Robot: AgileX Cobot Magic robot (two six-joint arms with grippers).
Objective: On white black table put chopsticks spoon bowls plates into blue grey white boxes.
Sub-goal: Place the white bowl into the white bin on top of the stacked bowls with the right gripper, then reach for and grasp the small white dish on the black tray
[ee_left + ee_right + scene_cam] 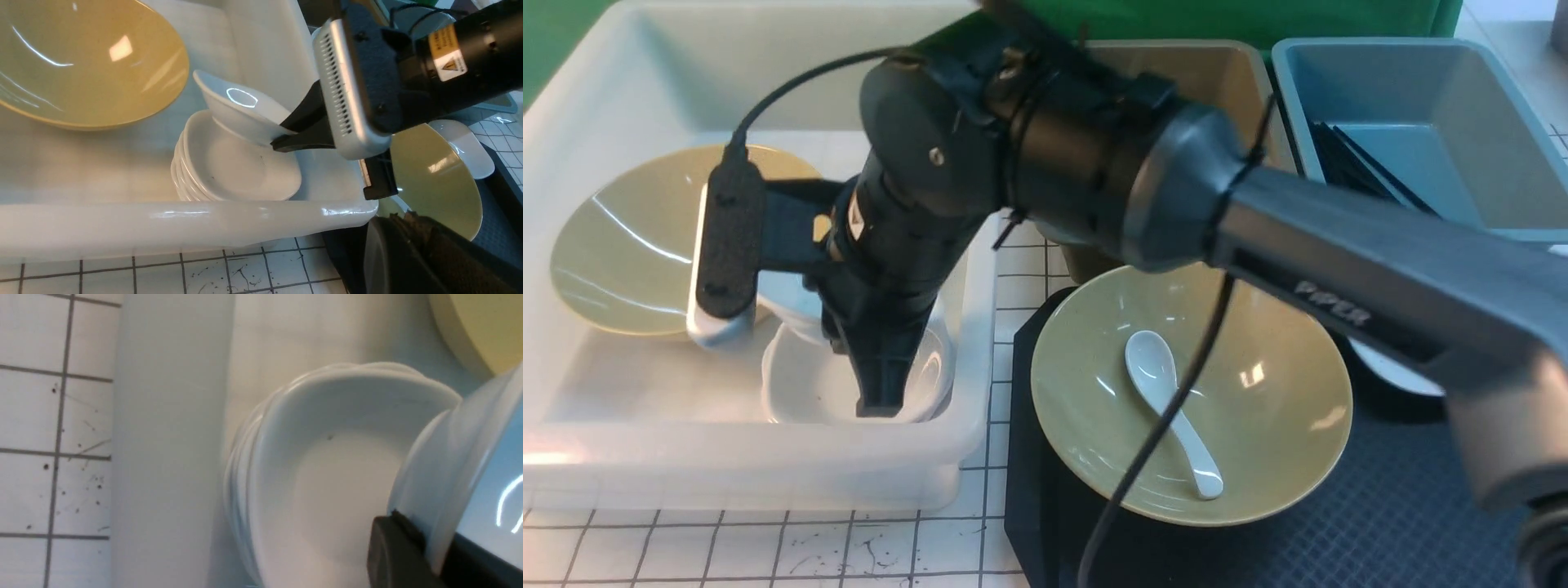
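Note:
My right gripper (pixel 882 400) reaches down into the white box (pixel 768 465), shut on the rim of a tilted white plate (pixel 241 110). That plate hangs just over a stack of white plates (pixel 233 171) in the box's near corner. The right wrist view shows the plate's rim (pixel 449 465) pinched between the black fingers (pixel 404 551). A yellow bowl (pixel 629 237) lies in the same box. Another yellow bowl (pixel 1258 408) sits on the black tray (pixel 1339 539) with a white spoon (pixel 1168 392) in it. Black chopsticks (pixel 1364 163) lie in the blue box (pixel 1421 98). My left gripper (pixel 402 216) is shut and empty beside the white box.
The grey box (pixel 1217 73) stands behind the tray, between the white and blue boxes. One more white plate (pixel 466 147) lies on the tray beyond the yellow bowl, mostly under my right arm. The gridded table (pixel 768 555) shows in front.

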